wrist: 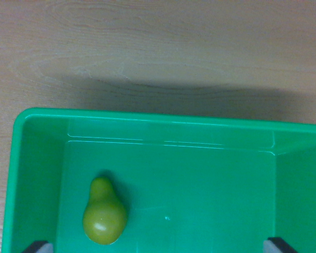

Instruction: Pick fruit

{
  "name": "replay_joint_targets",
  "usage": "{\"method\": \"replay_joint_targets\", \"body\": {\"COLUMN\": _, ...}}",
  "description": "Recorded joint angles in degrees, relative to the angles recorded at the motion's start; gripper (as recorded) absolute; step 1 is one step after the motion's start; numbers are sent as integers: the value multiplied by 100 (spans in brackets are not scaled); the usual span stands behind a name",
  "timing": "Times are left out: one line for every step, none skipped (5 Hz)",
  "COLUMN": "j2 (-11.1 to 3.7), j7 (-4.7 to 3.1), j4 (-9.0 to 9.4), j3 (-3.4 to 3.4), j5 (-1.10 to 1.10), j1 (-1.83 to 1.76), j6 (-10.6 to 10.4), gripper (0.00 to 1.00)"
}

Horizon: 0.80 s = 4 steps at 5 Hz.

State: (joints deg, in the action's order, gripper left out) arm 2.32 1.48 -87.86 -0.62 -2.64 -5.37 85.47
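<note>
A yellow-green pear [104, 212] lies on the floor of a green plastic bin [147, 117], toward the wrist view's lower left, its narrow end pointing up the picture. Two dark fingertips of my gripper [158, 246] just show at the bottom edge, one at the left [38, 246] and one at the right [280, 245]. They stand far apart, and nothing is between them. The pear sits just right of the left fingertip and apart from it.
The bin rests on a light wooden tabletop [158, 47], which fills the upper part of the view. The bin's far wall casts a shadow on the wood. Nothing but the pear lies on the visible part of the bin's floor.
</note>
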Motion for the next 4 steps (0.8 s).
{"method": "replay_joint_targets", "body": {"j2": 0, "j7": 0, "j4": 0, "j3": 0, "j5": 0, "j1": 0, "j6": 0, "gripper": 0}}
{"method": "replay_joint_targets", "body": {"j2": -89, "j7": -6, "j4": 155, "j3": -22, "j5": 18, "j1": -7, "j6": -195, "gripper": 0}}
{"method": "replay_joint_targets", "body": {"j2": -89, "j7": -6, "j4": 155, "j3": -22, "j5": 18, "j1": -7, "j6": -195, "gripper": 0}}
{"method": "replay_joint_targets", "body": {"j2": -191, "j7": -14, "j4": 333, "j3": -47, "j5": 39, "j1": -14, "j6": -417, "gripper": 0}}
